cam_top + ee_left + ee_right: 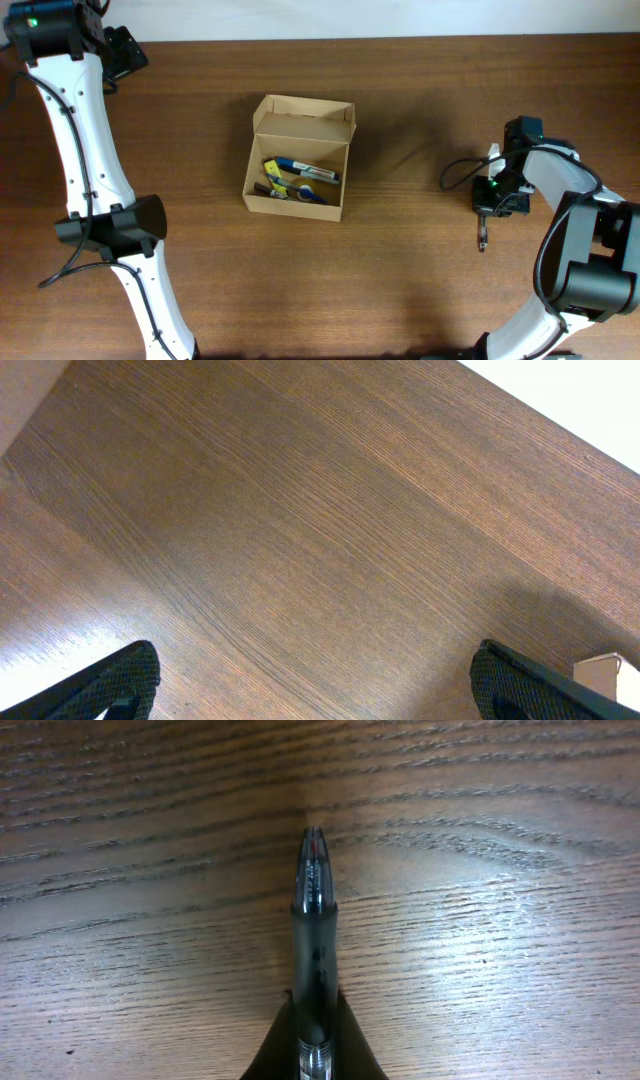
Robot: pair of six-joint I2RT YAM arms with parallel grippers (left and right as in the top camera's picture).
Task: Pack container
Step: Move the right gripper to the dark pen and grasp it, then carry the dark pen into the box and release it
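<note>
The container (297, 160) is a small tan cardboard box in the middle of the table, with its flap lid standing open at the back. Inside lie several pens and markers (298, 178), blue and yellow among them. Far to its right, my right gripper (485, 214) is shut on a dark pen (481, 238). In the right wrist view the pen (314, 920) runs straight out from between the closed fingers (314, 1045), low over the wood. My left gripper (125, 50) is at the far left corner, and its fingers (110, 685) stand wide open over bare table.
A corner of the box (610, 672) shows at the lower right of the left wrist view. The left arm's white links (90, 200) stretch along the table's left side. The table's far edge (400, 38) meets a pale wall.
</note>
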